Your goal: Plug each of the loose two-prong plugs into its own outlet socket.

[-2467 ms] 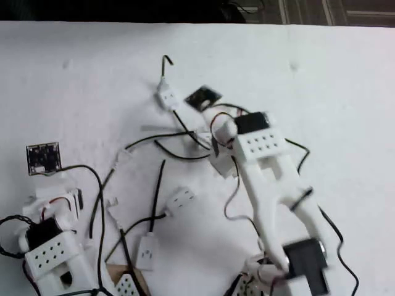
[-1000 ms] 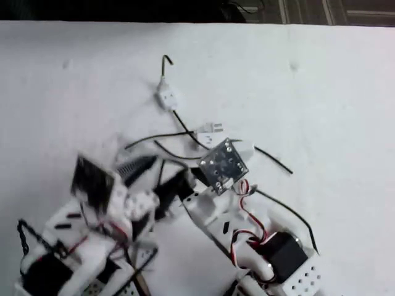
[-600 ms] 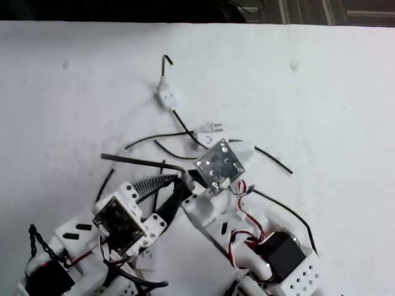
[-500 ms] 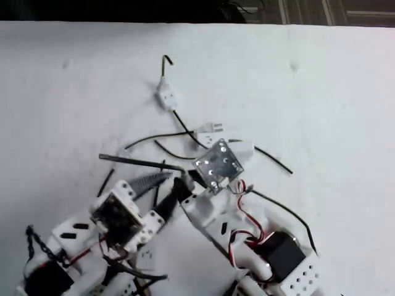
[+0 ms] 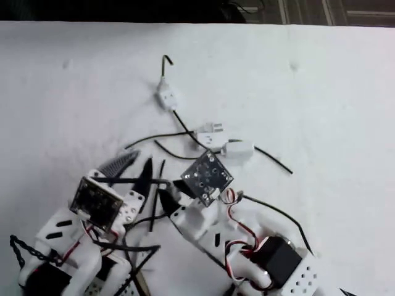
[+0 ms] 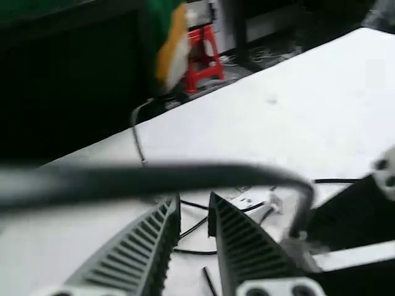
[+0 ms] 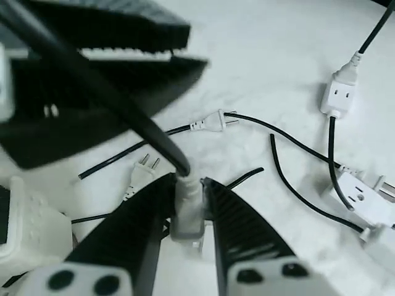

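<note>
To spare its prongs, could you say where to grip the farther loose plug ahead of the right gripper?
I'd pinch the plug across its white body, behind the prongs, from straight above: it lies flat, prongs at one end, cable at the other, long sides clear.

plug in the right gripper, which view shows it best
The right wrist view: the plug sits close up, clamped in the right gripper. The high view gives its black cable; the left wrist view, that cable crossing the front.

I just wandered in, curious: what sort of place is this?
Probably a robotics lab or workshop: two small robot arms work at a white table, with loose plugs and outlet sockets scattered about.
</note>
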Robot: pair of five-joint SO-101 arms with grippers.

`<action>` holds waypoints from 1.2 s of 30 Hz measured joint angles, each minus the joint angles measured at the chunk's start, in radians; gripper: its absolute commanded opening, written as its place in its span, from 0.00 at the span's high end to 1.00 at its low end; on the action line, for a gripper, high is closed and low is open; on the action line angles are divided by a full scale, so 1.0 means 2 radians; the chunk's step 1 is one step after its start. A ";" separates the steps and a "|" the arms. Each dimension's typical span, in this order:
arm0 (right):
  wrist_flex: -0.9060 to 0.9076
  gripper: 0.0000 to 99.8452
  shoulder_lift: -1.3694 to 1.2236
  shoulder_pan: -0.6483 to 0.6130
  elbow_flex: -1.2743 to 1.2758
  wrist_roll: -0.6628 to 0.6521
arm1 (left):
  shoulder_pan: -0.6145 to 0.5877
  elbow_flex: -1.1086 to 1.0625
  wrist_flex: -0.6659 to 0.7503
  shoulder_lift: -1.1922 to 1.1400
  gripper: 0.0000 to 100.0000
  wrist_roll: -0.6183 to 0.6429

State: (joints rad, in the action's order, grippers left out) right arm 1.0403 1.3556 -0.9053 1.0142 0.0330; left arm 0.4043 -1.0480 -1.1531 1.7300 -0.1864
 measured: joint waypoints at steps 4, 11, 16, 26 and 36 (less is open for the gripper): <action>0.000 0.98 0.001 -0.004 0.000 0.000 | 0.079 0.000 0.000 0.000 0.90 -0.005; 0.002 0.98 0.000 -0.007 0.001 -0.001 | 0.126 0.001 -0.023 0.000 0.90 -0.072; 0.002 0.98 -0.001 0.005 0.002 -0.007 | 0.121 0.002 -0.035 0.002 0.90 -0.083; 0.001 0.98 -0.124 0.124 0.001 -0.038 | -0.045 -0.004 -0.099 0.002 0.90 -0.084; -0.136 0.98 -0.237 0.128 0.070 -0.015 | -0.324 -0.035 -0.113 0.002 0.90 -0.085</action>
State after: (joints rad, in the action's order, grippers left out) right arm 0.7687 0.8815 -0.6490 1.1538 0.0038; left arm -0.2432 -1.1185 -1.3786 1.7331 -0.3567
